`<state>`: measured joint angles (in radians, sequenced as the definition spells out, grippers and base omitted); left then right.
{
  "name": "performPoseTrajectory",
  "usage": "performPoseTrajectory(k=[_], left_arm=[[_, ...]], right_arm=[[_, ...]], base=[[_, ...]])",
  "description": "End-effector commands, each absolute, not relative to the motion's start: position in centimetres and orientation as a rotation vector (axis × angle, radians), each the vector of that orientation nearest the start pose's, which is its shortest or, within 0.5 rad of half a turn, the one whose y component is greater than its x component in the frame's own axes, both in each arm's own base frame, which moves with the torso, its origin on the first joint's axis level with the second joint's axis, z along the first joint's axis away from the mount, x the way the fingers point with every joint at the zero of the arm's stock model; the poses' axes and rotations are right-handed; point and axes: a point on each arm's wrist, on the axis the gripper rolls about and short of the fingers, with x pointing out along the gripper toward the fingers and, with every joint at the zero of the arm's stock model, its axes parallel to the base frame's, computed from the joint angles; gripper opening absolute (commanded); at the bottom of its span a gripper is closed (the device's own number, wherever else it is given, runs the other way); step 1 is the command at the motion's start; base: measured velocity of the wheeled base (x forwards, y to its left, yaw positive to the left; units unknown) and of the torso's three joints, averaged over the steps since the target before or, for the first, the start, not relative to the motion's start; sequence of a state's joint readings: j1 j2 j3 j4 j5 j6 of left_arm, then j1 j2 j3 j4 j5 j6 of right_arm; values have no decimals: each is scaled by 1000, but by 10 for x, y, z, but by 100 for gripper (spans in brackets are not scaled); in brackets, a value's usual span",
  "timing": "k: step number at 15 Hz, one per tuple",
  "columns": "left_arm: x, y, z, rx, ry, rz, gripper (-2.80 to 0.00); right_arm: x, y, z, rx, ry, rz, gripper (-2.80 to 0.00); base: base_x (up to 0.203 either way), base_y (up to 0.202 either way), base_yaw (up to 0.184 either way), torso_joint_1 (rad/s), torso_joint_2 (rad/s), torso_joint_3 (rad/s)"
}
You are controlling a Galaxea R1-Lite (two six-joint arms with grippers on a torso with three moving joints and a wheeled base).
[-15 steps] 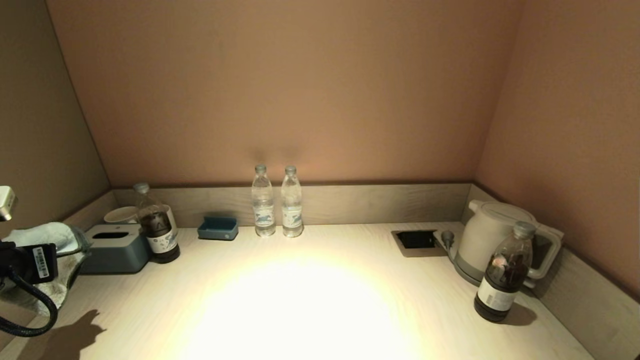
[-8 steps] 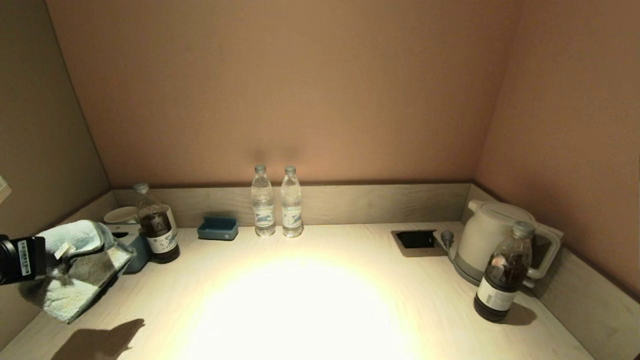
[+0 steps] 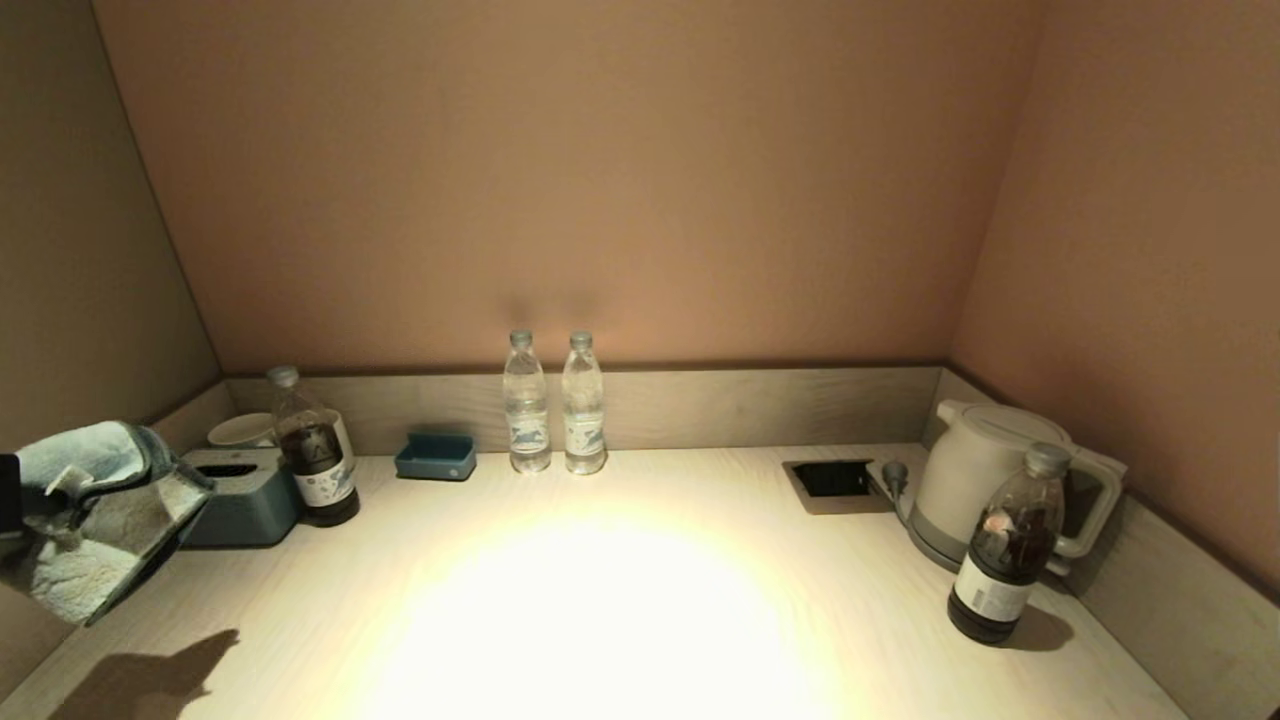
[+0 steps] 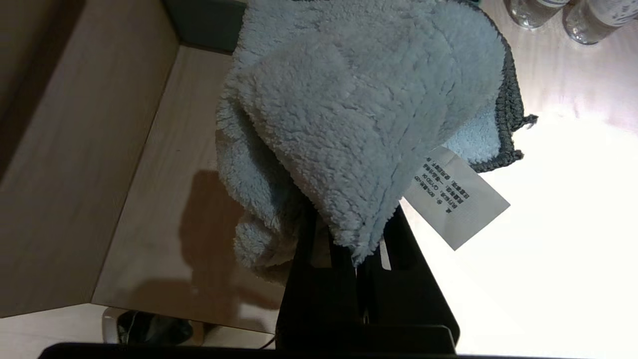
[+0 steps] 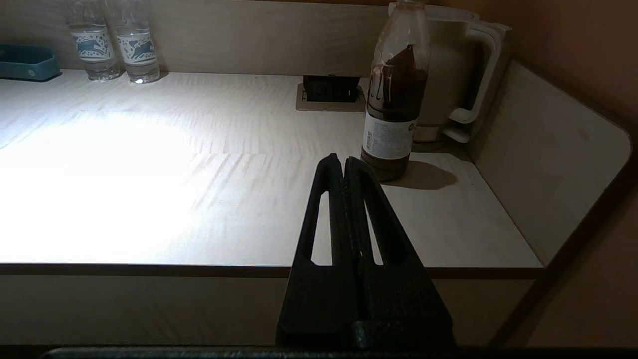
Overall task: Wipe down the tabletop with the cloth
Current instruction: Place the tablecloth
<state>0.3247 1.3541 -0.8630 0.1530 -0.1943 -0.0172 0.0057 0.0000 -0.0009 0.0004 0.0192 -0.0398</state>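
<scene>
Since half a second ago the cloth [image 3: 95, 520] has drawn back toward the left edge of the head view and now uncovers more of the tissue box [image 3: 240, 495], while its shadow on the desk [image 3: 620, 600] has slid the same way; everything else on the desk stands as it did. The left gripper [image 4: 349, 234] holds the cloth in the air above the desk's left end, just in front of the tissue box, its jaws pinching the fluffy fabric, with a white care label [image 4: 456, 197] hanging free. The right gripper [image 5: 344, 167] hangs off the desk's front edge, its jaws pressed together on nothing. Counted: one cloth; two clear water bottles [image 3: 555, 405] side by side against the back rim, well right of the tissue box; two dark drink bottles, one [image 3: 315, 450] touching or just beside the tissue box and one [image 3: 1005, 545] in front of the single white kettle [image 3: 975, 470]; one small blue tray [image 3: 436, 456].
</scene>
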Motion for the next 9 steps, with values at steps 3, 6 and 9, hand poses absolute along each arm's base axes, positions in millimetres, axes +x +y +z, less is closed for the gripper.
performPoseTrajectory(k=[3, 6, 9], left_arm=[[208, 84, 194, -219, 703, 126, -280], [216, 91, 182, -220, 747, 112, -280], [226, 98, 175, -156, 775, 88, -280]], right_arm=[[-23, 0, 76, -40, -2, 26, -280], [-23, 0, 75, -40, -1, 26, -280], [-23, 0, 76, -41, -2, 26, -280]], base=[[0, 0, 0, 0, 0, 0], [0, 0, 0, 0, 0, 0], [0, 0, 0, 0, 0, 0]])
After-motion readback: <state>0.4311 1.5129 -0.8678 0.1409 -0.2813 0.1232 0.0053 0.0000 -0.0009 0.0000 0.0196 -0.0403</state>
